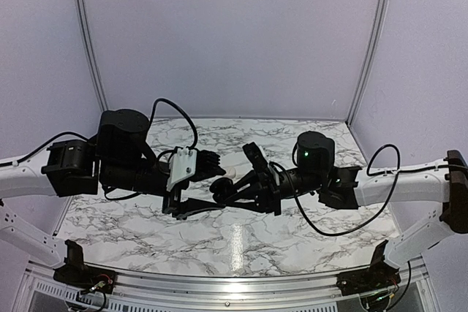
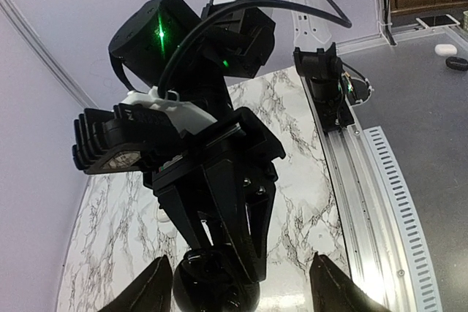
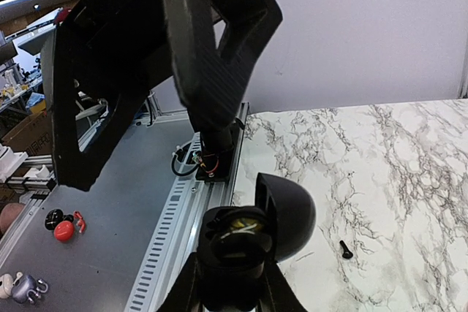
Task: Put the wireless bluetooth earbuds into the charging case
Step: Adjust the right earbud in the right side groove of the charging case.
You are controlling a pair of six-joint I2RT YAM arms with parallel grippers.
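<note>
My right gripper (image 3: pixel 232 283) is shut on a black round charging case with its hinged lid open and yellow showing inside. It holds the case above the marble table (image 3: pixel 409 151). One tiny black earbud (image 3: pixel 345 250) lies on the table just right of the case; the other earbud is not visible. My left gripper (image 2: pixel 238 294) is open, its fingertips (image 2: pixel 150 290) spread either side of the case (image 2: pixel 216 286). In the top view both grippers meet at mid-table: left (image 1: pixel 208 199), right (image 1: pixel 228 189). A small cream-white object rests just behind them, mostly hidden.
A slotted metal rail (image 3: pixel 183 231) runs along the table's near edge, with the arm bases (image 2: pixel 322 78) bolted to it. Small red and black items (image 3: pixel 62 228) lie on the grey surface beyond the rail. White walls enclose the table.
</note>
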